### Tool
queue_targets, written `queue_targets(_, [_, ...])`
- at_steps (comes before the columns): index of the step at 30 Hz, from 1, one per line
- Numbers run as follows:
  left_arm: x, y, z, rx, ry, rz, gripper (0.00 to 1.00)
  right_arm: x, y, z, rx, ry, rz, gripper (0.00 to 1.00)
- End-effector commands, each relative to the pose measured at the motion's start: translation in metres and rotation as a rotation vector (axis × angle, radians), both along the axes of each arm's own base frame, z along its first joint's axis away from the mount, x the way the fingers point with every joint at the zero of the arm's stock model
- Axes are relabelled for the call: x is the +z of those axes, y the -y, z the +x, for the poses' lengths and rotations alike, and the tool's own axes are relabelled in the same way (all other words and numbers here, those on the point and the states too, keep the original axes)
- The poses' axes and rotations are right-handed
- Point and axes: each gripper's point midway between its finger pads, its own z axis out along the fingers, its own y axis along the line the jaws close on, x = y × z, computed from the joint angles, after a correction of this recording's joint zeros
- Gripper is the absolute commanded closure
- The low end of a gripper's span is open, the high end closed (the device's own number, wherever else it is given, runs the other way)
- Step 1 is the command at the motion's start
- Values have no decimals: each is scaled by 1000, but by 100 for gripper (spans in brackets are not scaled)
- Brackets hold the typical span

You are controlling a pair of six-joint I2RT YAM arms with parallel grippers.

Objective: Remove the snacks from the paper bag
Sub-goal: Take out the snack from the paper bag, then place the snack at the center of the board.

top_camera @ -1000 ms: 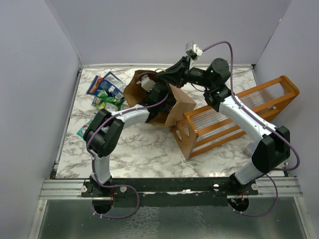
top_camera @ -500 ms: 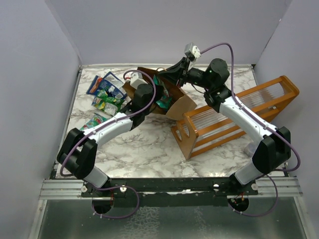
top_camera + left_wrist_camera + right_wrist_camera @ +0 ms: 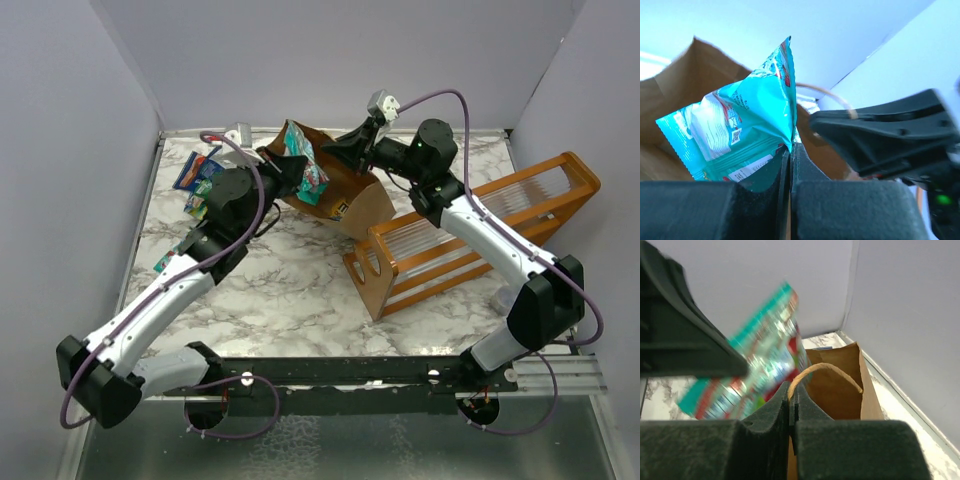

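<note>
This is looking like a robotics lab test cell rather than a home or shop. Plain pale panels (image 3: 330, 60) are boxing in a marble-patterned table (image 3: 290, 300) at 9, 12 and 3 o'clock. An aluminium rail (image 3: 120, 378) is running along the 6 o'clock edge, carrying two bolted-down arms, the left (image 3: 160, 300) and the right (image 3: 490, 235), with a purple cable (image 3: 437, 93) looping overhead. An orange rack (image 3: 575, 170) is sitting at 3 o'clock.
</note>
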Motion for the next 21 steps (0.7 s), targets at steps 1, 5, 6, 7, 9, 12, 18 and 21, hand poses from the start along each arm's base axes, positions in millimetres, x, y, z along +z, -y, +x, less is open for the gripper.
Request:
queue_targets(1, [67, -15, -39, -88, 203, 113, 100, 6, 10, -1, -68, 23, 6, 98])
queue_targets(5, [86, -33, -61, -104, 271, 286, 100, 10, 16, 0, -105, 6, 40, 98])
queue_targets(6, [89, -41, -64, -87, 278, 330, 100, 10, 17, -1, -109, 5, 47, 98])
queue_targets(7, [94, -51, -68, -61, 284, 371, 100, 10, 18, -2, -113, 5, 53, 98])
queue_targets(9, [101, -75, -71, 25, 284, 434, 100, 12, 19, -2, -122, 9, 59, 98])
queue_targets(12, [106, -120, -72, 222, 273, 515, 100, 15, 21, -1, -135, 10, 66, 98])
queue_targets(18, [45, -209, -59, 708, -14, 797, 100, 22, 22, -3, -135, 26, 75, 98])
queue_targets(21, [18, -216, -49, 758, -69, 860, 100, 22, 23, -3, -138, 29, 71, 98])
